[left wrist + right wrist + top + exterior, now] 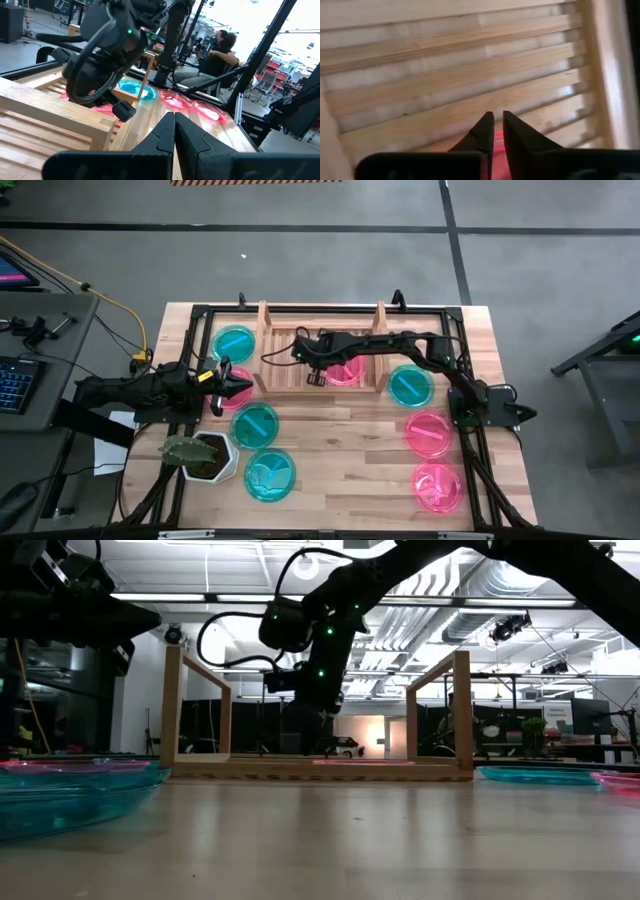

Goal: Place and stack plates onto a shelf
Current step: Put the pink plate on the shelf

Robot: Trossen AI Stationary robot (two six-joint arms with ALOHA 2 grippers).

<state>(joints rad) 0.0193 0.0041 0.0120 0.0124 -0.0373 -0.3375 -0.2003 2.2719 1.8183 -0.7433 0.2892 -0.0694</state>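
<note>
Step in hand: setting the pink plate (348,370) on the shelf (285,345), judging by where it lies.
Shelf: at the middle of the back edge of the tabletop (340,450).
Pink plate: on the slats in the right half of the shelf, the only plate there.
Right end effector (495,132): over the shelf at the plate's left rim. Its fingers are narrow, with a sliver of pink in the slim gap, so it seems pinched on the rim.
Left end effector (236,387): waiting near the left edge of the tabletop, fingers pressed together and holding nothing.
Loose plates (255,423): seven on the tabletop, four teal and three pink, spread toward the left and right edges.
Doing it well: make sure the plate sits flat on the slats and clear of the side rail before letting go. Open fully and lift straight up so the rim is not dragged along.
Risk: the rim is thin and slick; a sideways pull could tip the plate or slide it against the rail.
Next need: bring a matching plate squarely over this one so the stack stays centred.
</note>
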